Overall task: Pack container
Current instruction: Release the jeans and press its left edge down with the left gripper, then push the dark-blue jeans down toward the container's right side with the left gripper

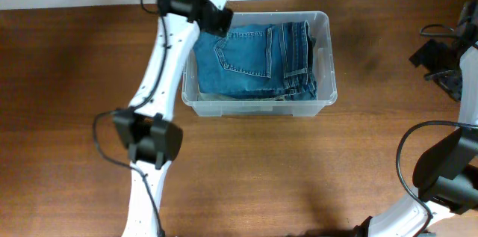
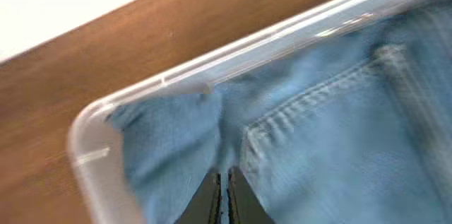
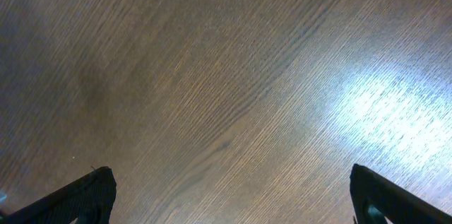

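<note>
Our left gripper [image 2: 223, 194], pinched shut, hangs over folded blue jeans [image 1: 250, 61] inside the container [image 1: 254, 107]; our right gripper [image 3: 229, 176] gapes wide above the wooden table [image 3: 212, 75].

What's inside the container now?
Folded blue jeans fill most of the container, with a back pocket facing up. They cover the base, so anything beneath them cannot be seen.

Overhead view: bright, even light; soft shadow on the worktop [image 1: 351, 39] right of the container [image 1: 254, 107]; sharp focus.
Left wrist view: motion blur throughout, denim [image 2: 339, 132] stitching smeared, thin highlights on container rim.
Right wrist view: broad white glare at right, left side dim, grain crisp.
</note>
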Controlling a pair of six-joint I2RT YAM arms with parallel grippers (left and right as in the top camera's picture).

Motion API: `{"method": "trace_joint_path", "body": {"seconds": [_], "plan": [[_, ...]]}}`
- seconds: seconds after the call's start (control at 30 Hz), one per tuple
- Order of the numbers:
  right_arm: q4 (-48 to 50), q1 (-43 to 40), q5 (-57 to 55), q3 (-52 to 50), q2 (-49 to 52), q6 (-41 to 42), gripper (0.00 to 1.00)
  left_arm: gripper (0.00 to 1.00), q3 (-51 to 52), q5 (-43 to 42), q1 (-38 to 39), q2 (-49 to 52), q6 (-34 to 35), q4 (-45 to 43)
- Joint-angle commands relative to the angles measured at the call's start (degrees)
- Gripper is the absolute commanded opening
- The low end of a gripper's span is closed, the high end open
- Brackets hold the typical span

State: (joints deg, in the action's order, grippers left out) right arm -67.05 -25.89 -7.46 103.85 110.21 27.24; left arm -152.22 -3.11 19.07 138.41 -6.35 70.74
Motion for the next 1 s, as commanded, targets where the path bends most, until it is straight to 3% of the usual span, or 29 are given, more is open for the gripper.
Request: {"method": "trace_joint_path", "body": {"seconds": [0.0, 0.3, 0.6, 0.83, 0.97], "plan": [[0.0, 0.0, -0.7, -0.3, -0.1, 0.7, 0.99, 0.06, -0.8, -4.8, -0.3, -5.6, 0.7, 4.3], [0.0, 0.0, -0.7, -0.3, -0.1, 0.7, 0.98, 0.06, 0.6, -4.6, -0.3, -1.3, 3.2, 15.9], [0.0, 0.0, -0.7, -0.3, -0.1, 0.7, 0.98, 0.01, 3.5, -4.7, -0.3, 7.5, 3.8, 10.8], [0.0, 0.0, -0.7, -0.3, -0.1, 0.7, 0.98, 0.01, 3.6, -5.3, 0.3, 13.8, 3.8, 18.4], [0.0, 0.0, -0.7, -0.3, -0.1, 0.7, 0.98, 0.01, 1.9, -5.2, 0.7, 12.9, 3.7, 17.1]]}}
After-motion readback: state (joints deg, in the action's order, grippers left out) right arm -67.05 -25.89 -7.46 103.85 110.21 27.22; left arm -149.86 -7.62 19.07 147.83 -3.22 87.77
